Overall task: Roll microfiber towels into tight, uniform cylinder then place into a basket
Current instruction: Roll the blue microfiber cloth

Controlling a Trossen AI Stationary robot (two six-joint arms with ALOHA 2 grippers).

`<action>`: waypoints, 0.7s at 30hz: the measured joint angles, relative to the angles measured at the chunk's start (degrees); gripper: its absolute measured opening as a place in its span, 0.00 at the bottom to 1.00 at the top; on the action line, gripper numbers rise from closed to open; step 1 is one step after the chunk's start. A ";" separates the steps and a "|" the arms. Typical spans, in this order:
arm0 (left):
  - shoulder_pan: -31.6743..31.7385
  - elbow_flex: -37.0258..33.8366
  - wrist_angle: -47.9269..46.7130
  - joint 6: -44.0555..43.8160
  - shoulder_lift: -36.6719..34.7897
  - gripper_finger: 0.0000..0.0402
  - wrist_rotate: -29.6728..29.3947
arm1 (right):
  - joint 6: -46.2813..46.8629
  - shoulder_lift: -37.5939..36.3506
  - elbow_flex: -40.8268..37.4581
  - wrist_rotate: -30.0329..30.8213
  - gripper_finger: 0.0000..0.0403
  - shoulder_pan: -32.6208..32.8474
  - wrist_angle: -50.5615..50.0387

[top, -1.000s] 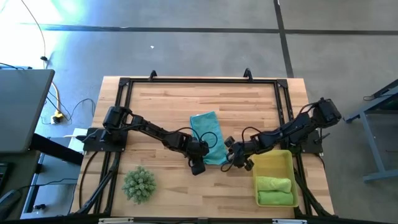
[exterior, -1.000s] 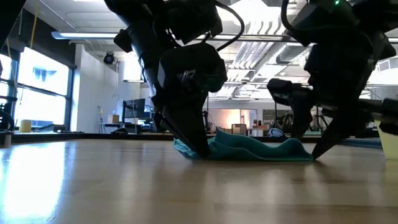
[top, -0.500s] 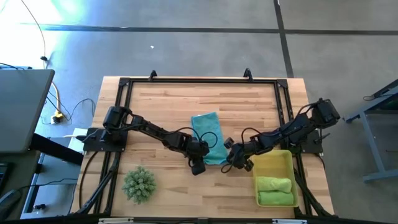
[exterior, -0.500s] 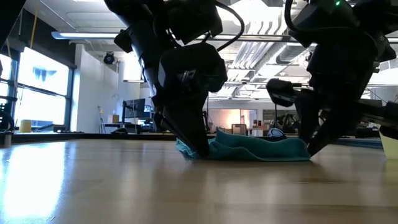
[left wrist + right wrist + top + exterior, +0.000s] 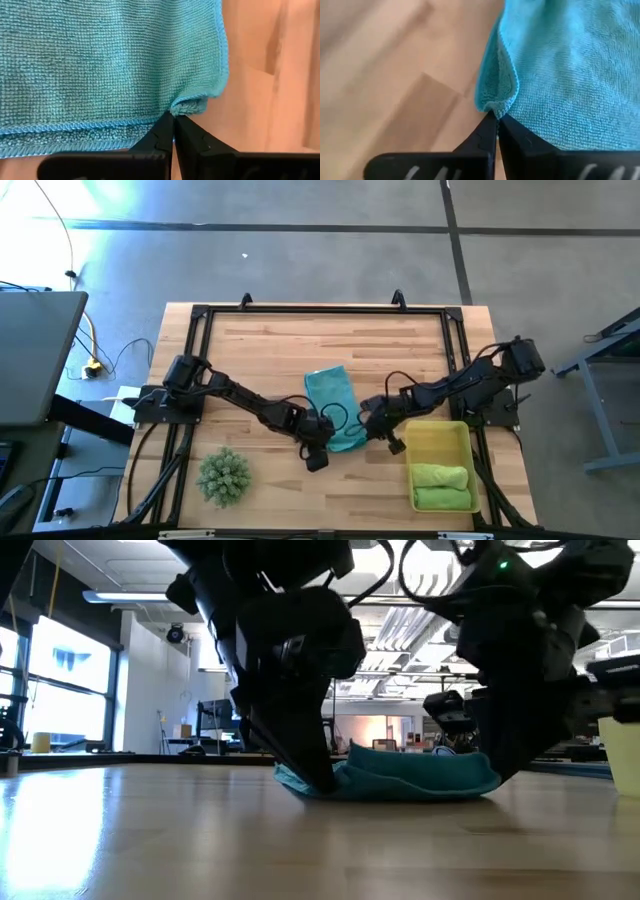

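A teal microfiber towel lies partly folded on the wooden table, its near end bunched between both grippers. My left gripper is shut on the towel at its near left corner. My right gripper is shut on its near right edge. The yellow basket stands at the near right and holds two green rolled towels. My left gripper pinches a small tuck of the towel's hemmed edge next to a corner, between its two fingertips. The fingers slant down from the near left. The towel lies on the table beyond them, and a lower layer shows under the hem. My right gripper pinches a folded-over corner of the towel between its two fingertips, with at least two layers in the fold. The fingers slant down from the table's right. That end of the towel is humped up, and the rest lies on the wood.
A spiky green plant-like ball sits at the near left. A black frame runs round the table's edges. Bare wood lies at the far side and at the near middle. A laptop stands off the table's left.
My right gripper has rolled, moved toward the towel's near right edge and shut on it. My left gripper, still shut, has drawn its corner slightly toward the near edge. The towel's near end has bunched and humped up; its far end has slid slightly toward the near edge.
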 joint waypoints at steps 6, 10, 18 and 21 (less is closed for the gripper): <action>-0.47 0.02 0.52 -9.71 -0.01 0.00 0.03 | 15.82 -0.04 0.04 -10.93 0.00 -4.22 2.72; -0.40 0.02 0.53 -14.15 -0.02 0.00 -0.02 | 22.99 -0.07 0.04 -12.61 0.00 -5.71 2.62; -0.91 0.16 1.01 -17.01 -3.87 0.00 -3.93 | 29.12 -0.12 0.09 -12.53 0.00 -6.88 1.85; -1.51 0.13 0.43 -17.35 -5.61 0.00 -7.41 | 29.96 -0.13 0.11 -11.71 0.00 -7.34 1.49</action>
